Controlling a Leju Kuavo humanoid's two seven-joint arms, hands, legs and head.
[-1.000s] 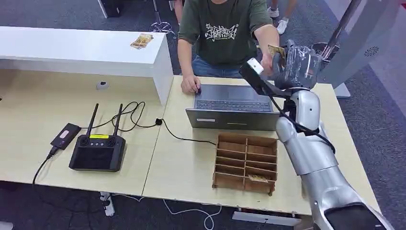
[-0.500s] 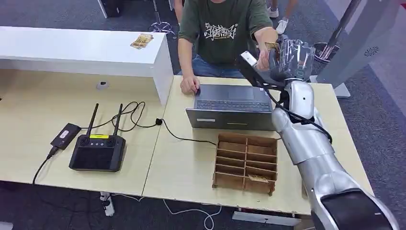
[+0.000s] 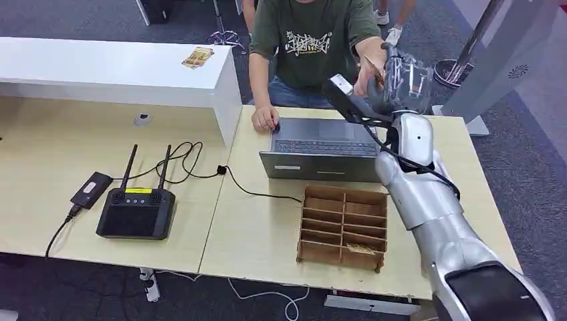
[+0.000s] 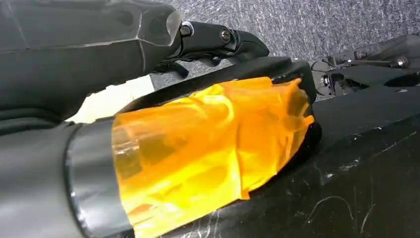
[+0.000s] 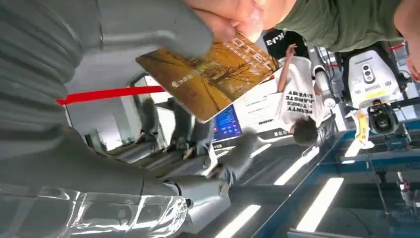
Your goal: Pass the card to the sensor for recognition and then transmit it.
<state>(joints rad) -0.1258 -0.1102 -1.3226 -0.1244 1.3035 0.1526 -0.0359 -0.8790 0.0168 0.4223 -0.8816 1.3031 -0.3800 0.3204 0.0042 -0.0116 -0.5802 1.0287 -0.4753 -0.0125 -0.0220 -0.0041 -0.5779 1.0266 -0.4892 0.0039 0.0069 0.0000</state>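
Right wrist view: right robot hand (image 5: 124, 29) is open and a person's fingers (image 5: 233, 15) pinch the gold card (image 5: 208, 74) (print unreadable).

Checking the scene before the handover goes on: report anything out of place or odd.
Little stands out. A few loose cards lie near the white counter's edge, away from the organiser. The right hand is open and a person's hand holds the card.

A laptop (image 3: 323, 148) sits behind a wooden divided tray (image 3: 343, 227).
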